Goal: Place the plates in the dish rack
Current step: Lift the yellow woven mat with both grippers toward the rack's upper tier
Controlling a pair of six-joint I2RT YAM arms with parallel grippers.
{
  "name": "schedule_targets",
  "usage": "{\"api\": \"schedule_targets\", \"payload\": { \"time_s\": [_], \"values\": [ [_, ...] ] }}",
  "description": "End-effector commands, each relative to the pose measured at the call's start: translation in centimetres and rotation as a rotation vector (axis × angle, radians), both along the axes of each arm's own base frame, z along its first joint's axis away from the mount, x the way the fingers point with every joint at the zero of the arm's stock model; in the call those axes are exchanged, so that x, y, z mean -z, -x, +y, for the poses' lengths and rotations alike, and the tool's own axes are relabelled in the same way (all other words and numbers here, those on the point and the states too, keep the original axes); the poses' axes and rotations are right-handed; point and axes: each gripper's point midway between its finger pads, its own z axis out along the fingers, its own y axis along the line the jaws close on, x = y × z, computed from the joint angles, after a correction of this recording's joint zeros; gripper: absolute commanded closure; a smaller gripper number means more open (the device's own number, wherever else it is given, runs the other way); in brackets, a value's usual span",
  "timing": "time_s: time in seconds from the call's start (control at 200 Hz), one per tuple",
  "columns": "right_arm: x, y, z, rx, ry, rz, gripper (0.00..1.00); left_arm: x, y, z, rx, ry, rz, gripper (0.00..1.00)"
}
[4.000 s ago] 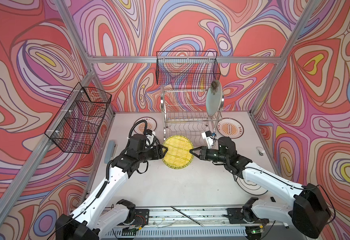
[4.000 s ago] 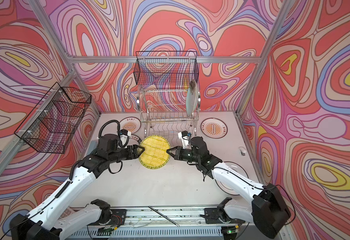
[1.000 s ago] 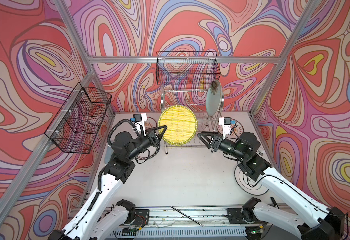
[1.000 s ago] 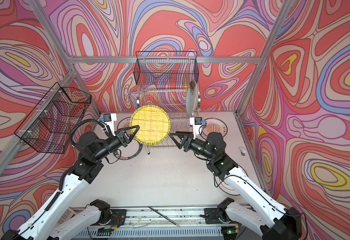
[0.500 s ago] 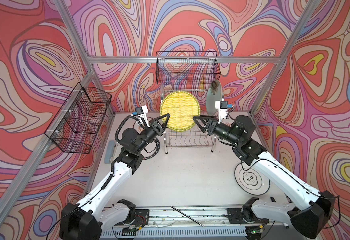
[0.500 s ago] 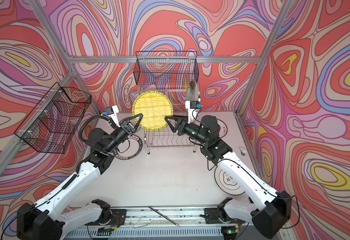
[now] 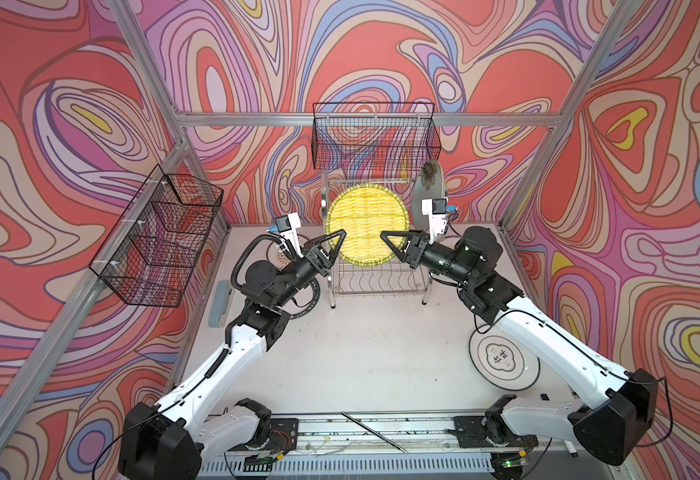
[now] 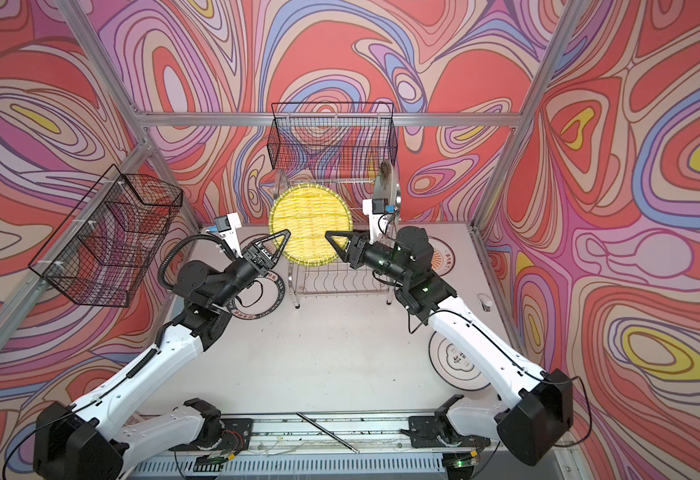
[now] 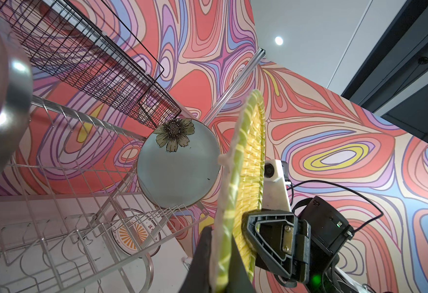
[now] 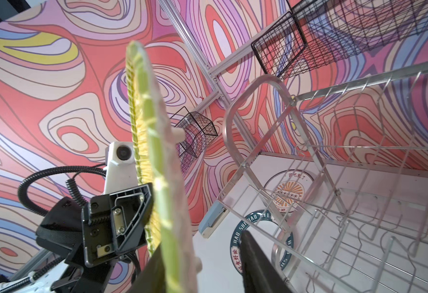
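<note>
My left claw point(image 7: 337, 245) is clamped tight on the left edge of the yellow plate point(image 7: 367, 224). The plate stands on its edge in the air, just in front of the top shelf of the rack point(image 7: 325, 203), not in a slot. My right claw point(image 7: 387, 240) sits around the plate's right edge with its jaws apart; one finger point(image 10: 256, 263) is not touching it. The blue plate point(image 7: 431, 193) stands in the rack's right end.

The aqua plate point(image 7: 435, 191) blocks rack's point(image 7: 375, 280) right end; other slots point(image 9: 63, 142) open.
</note>
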Motion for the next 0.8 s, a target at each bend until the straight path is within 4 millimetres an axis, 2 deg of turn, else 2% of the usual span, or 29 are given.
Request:
{"api": "schedule_targets", "payload": {
  "time_s": [0.0, 0.13, 0.3, 0.381, 0.481, 0.551, 0.606, 0.666, 0.791],
  "values": [
    [-2.5, 0.9, 0.4, -0.046, -0.04, -0.065, 0.67, -2.8, 1.5, 0.3, 0.012, 0.042, -0.108, 1.0],
    [-2.9, 1.1, 0.4, -0.052, -0.039, -0.075, 0.78, -2.5, 1.3, 0.1, 0.012, 0.033, -0.098, 1.0],
    [-3.4, 1.2, 0.3, -0.05, -0.033, -0.094, 1.0, -2.0, 0.8, 0.1, -0.003, 0.024, -0.075, 1.0],
    [-4.0, 1.3, 0.2, -0.043, -0.024, -0.113, 1.0, -1.7, 0.4, 0.5, -0.034, 0.019, -0.053, 1.0],
    [-5.0, 1.5, 0.0, -0.039, -0.009, -0.141, 1.0, -1.4, 0.3, 1.0, -0.069, 0.005, -0.034, 0.79],
    [-5.9, 1.8, -0.1, -0.034, -0.005, -0.167, 1.0, -1.3, 0.4, 1.2, -0.085, -0.004, -0.028, 0.58],
    [-6.5, 1.9, -0.4, -0.022, 0.002, -0.184, 1.0, -1.4, 0.5, 1.5, -0.098, -0.01, -0.029, 0.48],
    [-7.3, 2.0, -0.8, 0.003, 0.011, -0.207, 1.0, -1.2, 0.6, 1.7, -0.115, -0.024, -0.023, 0.43],
    [-8.7, 1.9, -1.7, 0.063, 0.045, -0.254, 1.0, -1.0, 1.0, 2.2, -0.159, -0.087, -0.017, 0.43]
  ]
}}
